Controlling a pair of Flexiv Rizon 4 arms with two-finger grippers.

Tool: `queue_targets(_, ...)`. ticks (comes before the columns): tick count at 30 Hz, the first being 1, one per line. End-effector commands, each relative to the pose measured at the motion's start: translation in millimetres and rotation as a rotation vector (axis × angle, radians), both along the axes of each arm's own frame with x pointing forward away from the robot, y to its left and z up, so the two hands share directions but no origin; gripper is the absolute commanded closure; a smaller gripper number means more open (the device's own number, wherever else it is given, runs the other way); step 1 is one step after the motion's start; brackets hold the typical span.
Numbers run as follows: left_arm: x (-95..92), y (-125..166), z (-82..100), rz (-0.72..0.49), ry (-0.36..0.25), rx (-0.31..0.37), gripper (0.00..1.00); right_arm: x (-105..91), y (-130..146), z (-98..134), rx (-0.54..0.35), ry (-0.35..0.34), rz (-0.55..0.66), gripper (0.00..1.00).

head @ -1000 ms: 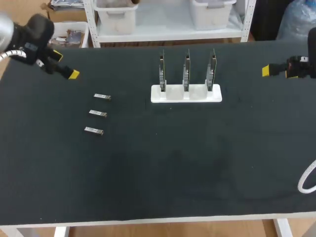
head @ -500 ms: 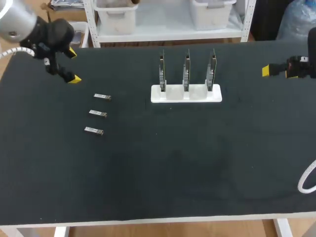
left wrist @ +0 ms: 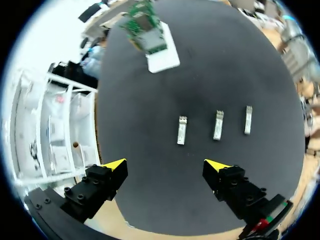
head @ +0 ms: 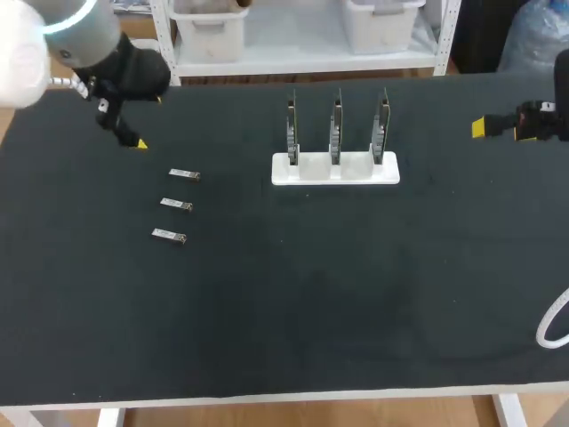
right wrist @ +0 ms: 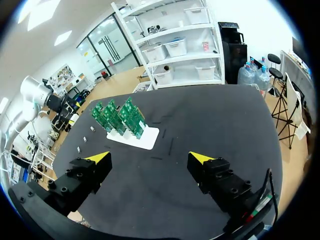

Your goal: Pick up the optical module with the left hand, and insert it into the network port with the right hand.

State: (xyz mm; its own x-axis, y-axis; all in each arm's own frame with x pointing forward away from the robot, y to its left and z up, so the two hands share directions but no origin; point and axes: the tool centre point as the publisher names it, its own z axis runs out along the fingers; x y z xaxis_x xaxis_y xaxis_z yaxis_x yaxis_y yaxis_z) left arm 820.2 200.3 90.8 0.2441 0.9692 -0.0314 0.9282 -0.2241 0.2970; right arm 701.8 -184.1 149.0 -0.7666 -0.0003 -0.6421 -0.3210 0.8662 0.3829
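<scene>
I am a robot with two arms at a black table [head: 311, 294]. Three small silver optical modules lie flat on its left part, in a short column from back to front: the rear module [head: 184, 174], the middle module [head: 176, 205] and the front module [head: 168, 236]. They are parallel and apart from one another. Each has its long axis running across the table from left to right, very slightly slanted. I cannot tell which end of any module is the plug end. My left claw [left wrist: 166, 165] hangs above the table's back left area, spread wide, with nothing between its yellow tips. In my left wrist view the rear module [left wrist: 182, 131] lies just ahead of the gap between the fingers, lengthwise along the direction the claw faces, with the other two beside it. Behind the table's centre stands a white stand [head: 335, 169] holding three green network boards [head: 336, 129] upright, edge-on from above. My right claw [right wrist: 150, 157] is over the table's right edge, well apart from the stand, also spread and holding nothing. A white cable [head: 551, 325] loops in at the table's front right.
</scene>
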Motion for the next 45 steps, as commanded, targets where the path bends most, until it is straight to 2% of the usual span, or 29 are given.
queue_targets(1,11.0,-5.0,-2.0,-0.044,0.114,0.119,0.00,-1.6,-0.2,1.0,-0.002,0.000,-0.002,0.00)
queue_targets(10,11.6,-10.8,-9.6,0.067,0.191,0.030,0.00,-1.6,-0.2,1.0,-0.002,0.000,-0.002,0.00)
queue_targets(18,1.9,-7.8,-29.0,0.068,0.217,0.061,0.00,-1.6,-0.2,1.0,-0.002,0.000,-0.002,0.00)
queue_targets(30,-13.0,-16.8,-49.5,0.088,0.245,0.035,0.00,-1.6,-0.2,1.0,-0.002,0.000,-0.002,0.00)
queue_targets(36,-15.0,-18.8,-53.9,0.079,0.242,0.031,0.00,-1.6,-0.2,1.0,-0.002,0.000,-0.002,0.00)
queue_targets(45,-18.6,-27.2,-60.5,0.096,0.252,-0.010,0.00,-1.6,-0.2,1.0,-0.002,0.000,-0.002,0.00)
